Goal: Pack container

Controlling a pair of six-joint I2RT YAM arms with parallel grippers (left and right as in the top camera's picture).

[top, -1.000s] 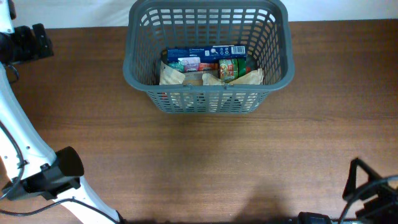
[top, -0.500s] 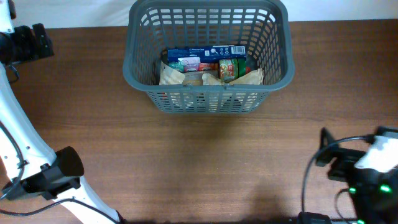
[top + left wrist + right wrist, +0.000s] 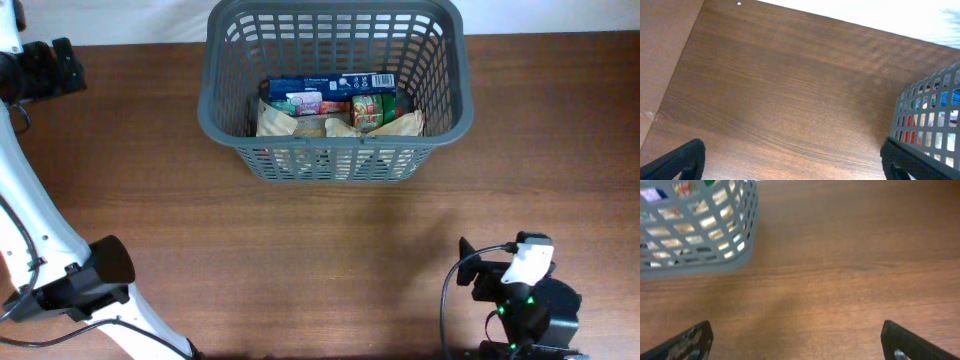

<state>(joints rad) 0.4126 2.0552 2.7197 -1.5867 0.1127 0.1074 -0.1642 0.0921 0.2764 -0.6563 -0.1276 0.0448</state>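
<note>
Overhead gives you the basket (image 3: 330,162) at 12 o'clock, hard by the table's (image 3: 300,260) back edge, with groceries inside. Open wood lies between it and your right gripper (image 3: 478,280) at 5 o'clock. Your left gripper (image 3: 70,68) sits at 10, near the back-left corner. Only the wrist views show the jaws: both are spread wide and hold nothing. The basket corner is at 3 o'clock in the left view and at 10 in the right.
</note>
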